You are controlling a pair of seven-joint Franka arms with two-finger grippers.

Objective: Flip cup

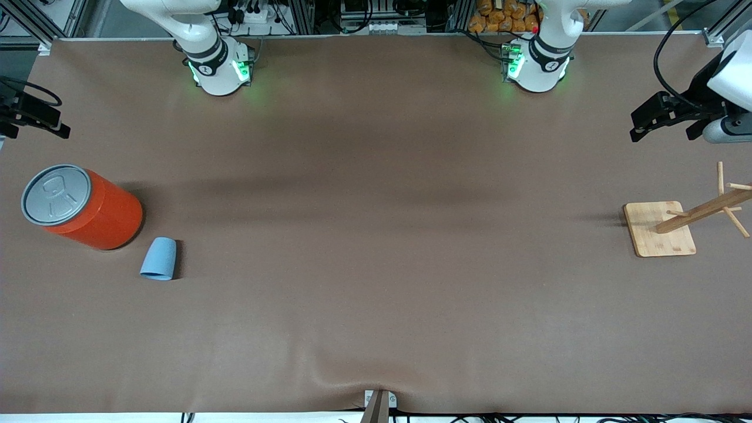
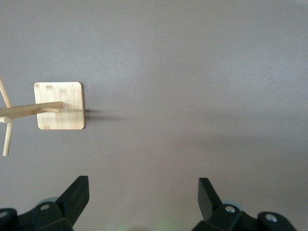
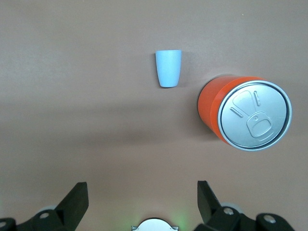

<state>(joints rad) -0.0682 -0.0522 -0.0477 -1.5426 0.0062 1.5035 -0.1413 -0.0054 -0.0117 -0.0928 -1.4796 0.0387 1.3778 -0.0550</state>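
Observation:
The cup (image 1: 158,258) is a small light-blue tumbler near the right arm's end of the table, beside the orange can and nearer to the front camera than it. It seems to lie on its side, wide end toward the front camera; its inside does not show. It also shows in the right wrist view (image 3: 169,68). My right gripper (image 3: 142,188) is open and empty, high over the table's edge at that end (image 1: 35,114). My left gripper (image 2: 143,186) is open and empty, high over the left arm's end (image 1: 661,116).
A large orange can (image 1: 88,211) with a grey pull-tab lid stands close to the cup, also in the right wrist view (image 3: 243,115). A wooden peg rack on a square base (image 1: 658,230) stands at the left arm's end, also in the left wrist view (image 2: 60,106).

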